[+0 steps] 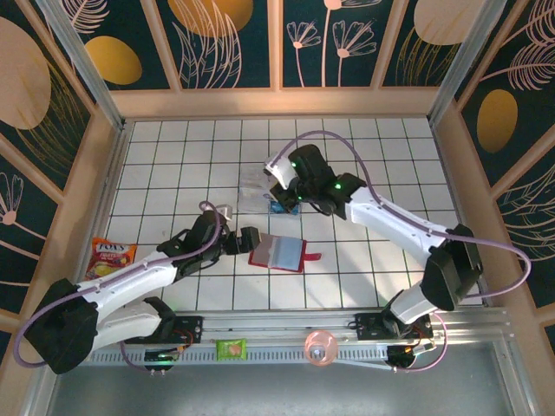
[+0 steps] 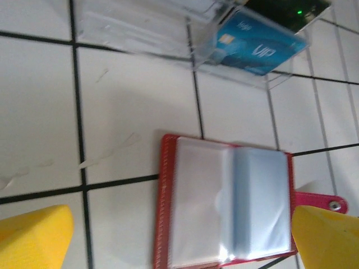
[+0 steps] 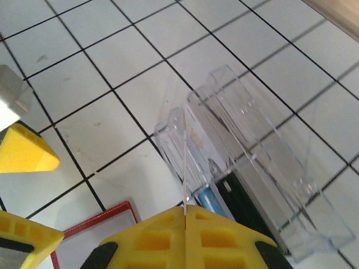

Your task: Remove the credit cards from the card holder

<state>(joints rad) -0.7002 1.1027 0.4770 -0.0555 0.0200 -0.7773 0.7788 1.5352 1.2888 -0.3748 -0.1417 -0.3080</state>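
The red card holder [image 1: 279, 252] lies open on the white tiled table, its clear sleeves [image 2: 230, 204] facing up and its snap tab [image 2: 331, 203] to the right. My left gripper [image 2: 179, 246] hovers just above it, open, with one yellow fingertip [image 2: 33, 238] on each side. My right gripper [image 3: 185, 208] is shut on a thin credit card [image 3: 185, 162] seen edge-on, held in the air above the clear plastic box [image 3: 247, 151]. A blue card [image 2: 255, 45] shows inside that box [image 1: 258, 192].
An orange snack packet [image 1: 111, 257] lies by the left wall. A green packet [image 1: 231, 348] and a pink round object [image 1: 319, 347] rest on the near rail. Wooden walls close in the table on three sides.
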